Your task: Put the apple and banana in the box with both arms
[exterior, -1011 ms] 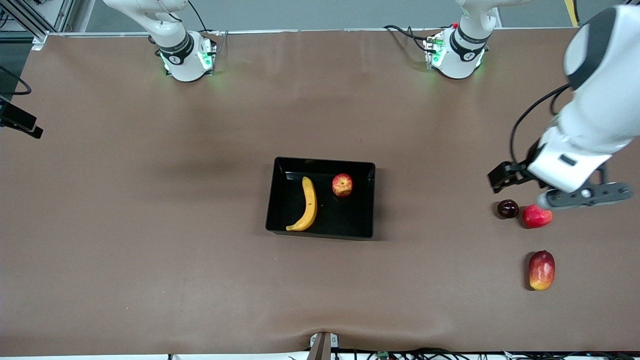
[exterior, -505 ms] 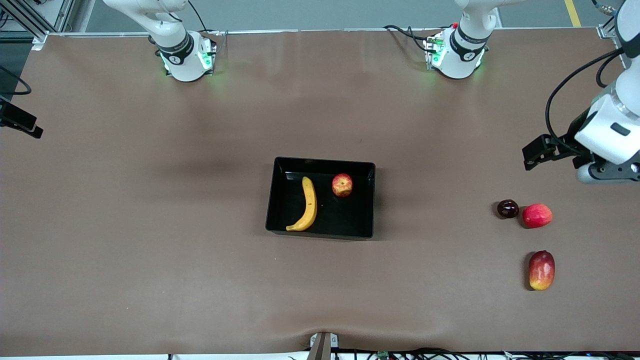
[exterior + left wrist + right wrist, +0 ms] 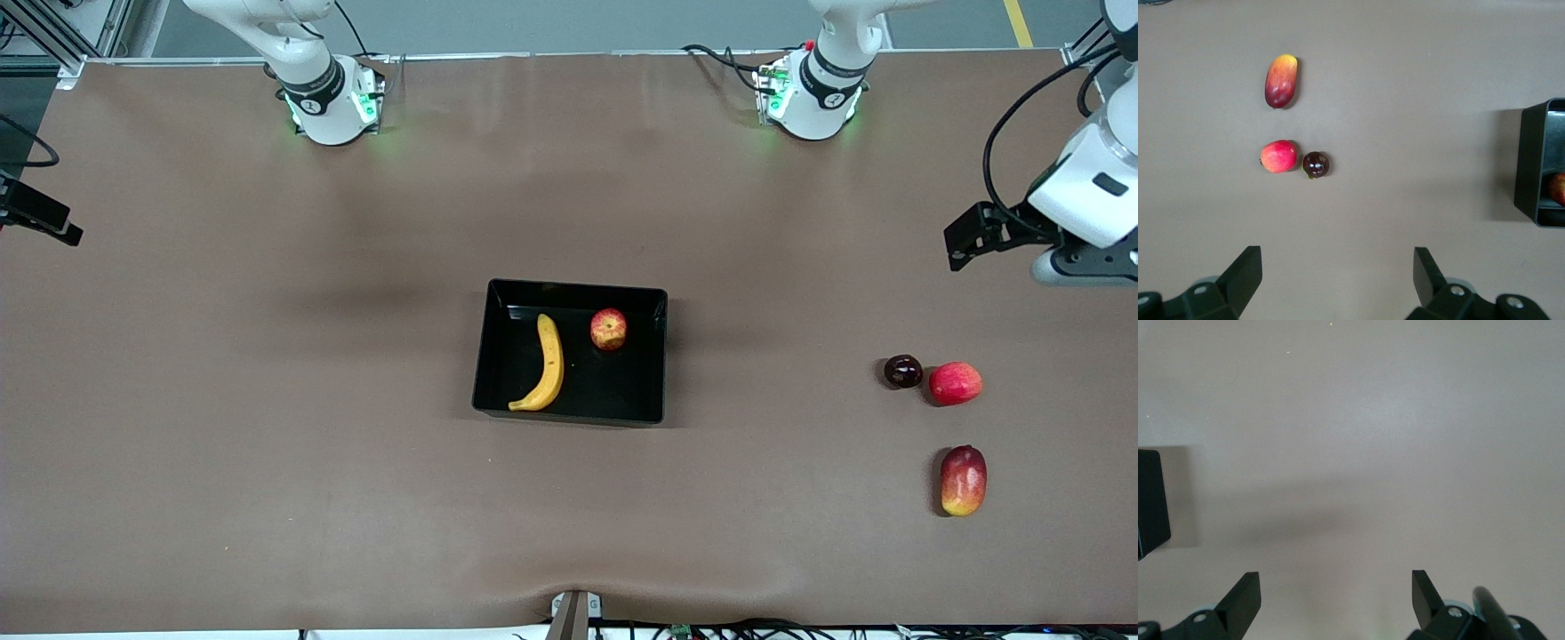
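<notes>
The black box (image 3: pixel 660 356) lies at the middle of the table. The banana (image 3: pixel 549 363) and the apple (image 3: pixel 609 329) both lie in it, apart from each other. My left gripper (image 3: pixel 1085 265) is open and empty, up over bare table at the left arm's end; its wrist view shows the open gripper (image 3: pixel 1338 267), the box's wall (image 3: pixel 1531 167) and a bit of the apple (image 3: pixel 1558 189). My right gripper (image 3: pixel 1336 590) is open and empty over bare table, with a corner of the box (image 3: pixel 1151 500) in its view.
Three loose fruits lie toward the left arm's end: a small dark round fruit (image 3: pixel 903 371), a pinkish-red round fruit (image 3: pixel 955 383) close beside it, and a red-yellow mango-like fruit (image 3: pixel 964 480) nearer the camera. The arm bases (image 3: pixel 329 102) stand along the table's top edge.
My left gripper has moved from over the dark and pinkish-red fruits toward the bases and the table's end. The fruits and the box have not moved.
</notes>
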`<action>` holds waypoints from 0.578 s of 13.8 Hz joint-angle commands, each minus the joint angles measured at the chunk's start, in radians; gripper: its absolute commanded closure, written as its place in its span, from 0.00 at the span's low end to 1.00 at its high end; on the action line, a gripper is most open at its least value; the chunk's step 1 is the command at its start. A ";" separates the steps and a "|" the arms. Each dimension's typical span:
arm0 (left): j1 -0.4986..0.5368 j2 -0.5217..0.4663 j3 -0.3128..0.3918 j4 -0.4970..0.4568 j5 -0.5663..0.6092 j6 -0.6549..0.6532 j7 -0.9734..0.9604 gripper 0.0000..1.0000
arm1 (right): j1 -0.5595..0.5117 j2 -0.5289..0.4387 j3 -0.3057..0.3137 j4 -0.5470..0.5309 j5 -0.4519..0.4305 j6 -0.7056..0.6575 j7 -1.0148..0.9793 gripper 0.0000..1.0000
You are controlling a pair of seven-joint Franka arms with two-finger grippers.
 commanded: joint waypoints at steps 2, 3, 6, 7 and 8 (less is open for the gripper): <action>-0.065 -0.109 0.127 -0.134 -0.078 0.043 0.060 0.00 | -0.007 0.000 0.003 0.010 0.019 -0.012 0.005 0.00; -0.069 -0.110 0.137 -0.133 -0.082 0.037 0.059 0.00 | -0.007 0.002 0.003 0.010 0.019 -0.010 0.005 0.00; -0.097 -0.121 0.144 -0.129 -0.080 0.010 0.041 0.00 | -0.007 0.002 0.002 0.010 0.019 -0.004 0.005 0.00; -0.104 -0.121 0.147 -0.128 -0.080 -0.004 0.039 0.00 | -0.009 0.003 0.002 0.010 0.019 -0.003 0.005 0.00; -0.105 -0.121 0.148 -0.126 -0.082 -0.009 0.040 0.00 | -0.009 0.003 0.002 0.010 0.019 -0.001 0.005 0.00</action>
